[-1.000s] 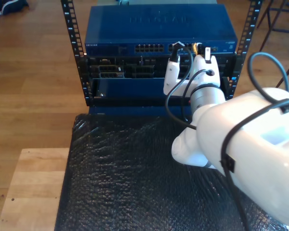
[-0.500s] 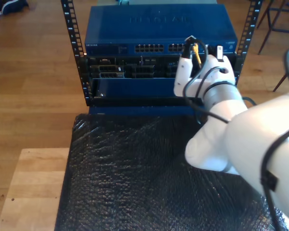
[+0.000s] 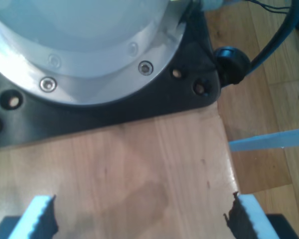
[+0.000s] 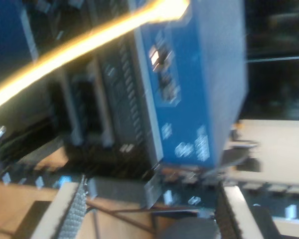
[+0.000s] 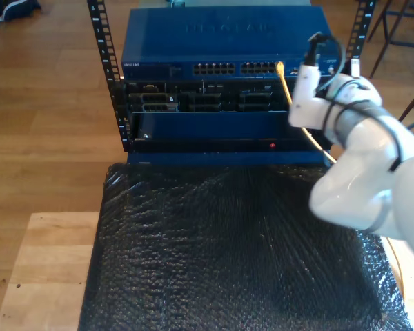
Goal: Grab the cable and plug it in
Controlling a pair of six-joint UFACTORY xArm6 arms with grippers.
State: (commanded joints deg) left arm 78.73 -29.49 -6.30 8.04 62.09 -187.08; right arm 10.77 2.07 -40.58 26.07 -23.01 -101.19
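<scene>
The pale-yellow cable (image 5: 300,117) runs up from the exterior view's right to the blue network switch (image 5: 221,41). Its tip sits at a port at the right end of the port row; how deep it sits I cannot tell. My second gripper (image 5: 329,67) hovers just right of that port in the exterior view, open and apart from the cable. In the second wrist view the cable (image 4: 79,47) crosses as a blurred yellow streak in front of the switch (image 4: 199,74), well beyond my open second gripper (image 4: 152,211). My first gripper (image 3: 139,219) is open over bare wood.
The switch sits in a rack with black perforated rails (image 5: 103,48) above darker units (image 5: 193,100). A black bubble-wrap mat (image 5: 228,248) covers the table in front, with bare wood (image 5: 48,262) at the exterior view's left. An arm base (image 3: 89,50) stands on a wooden board (image 3: 139,164).
My second gripper has let go of the cable and moved to the exterior view's right, away from the port row. The cable's tip stays at the port.
</scene>
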